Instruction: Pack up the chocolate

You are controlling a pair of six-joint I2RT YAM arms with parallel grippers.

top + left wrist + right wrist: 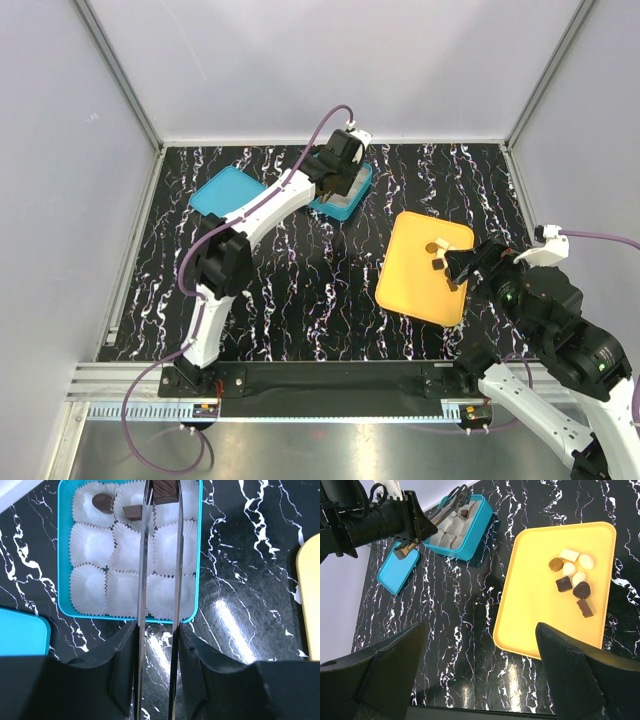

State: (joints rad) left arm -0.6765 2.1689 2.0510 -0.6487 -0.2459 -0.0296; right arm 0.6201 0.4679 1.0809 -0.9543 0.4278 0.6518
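Top external view, from my left: the loose teal lid point(228, 190) lies flat on the black marbled table point(300, 290). My left arm point(235, 250) rises from its base at the near edge, leans away and to the right, and bends its wrist down over the teal box point(61, 555) at the back of the table. From overhead the arm hides most of that box.

On the left wrist camera the left gripper point(163, 495) reaches to the box's top-right corner. Its long thin fingers point(144, 580) are drawn narrow, pinching a dark square chocolate point(166, 489) over the corner paper cup point(189, 502). The frame's top edge cuts that piece off, so I cannot tell whether it touches the cup. In the same row a rounded dark piece point(102, 502) sits in the left cup and a blocky dark piece point(132, 512) in the middle cup.

Further right, well apart from the box, lies the yellow tray point(535, 620), with loose pieces point(572, 580), dark brown and pale cream, clustered toward one side. My right arm point(560, 330) comes in folded from the near right corner. The right gripper point(480, 630) hangs over the tray's edge, its fingers point(390, 670) spread wide with nothing between them. Overhead, it covers part of the cluster.
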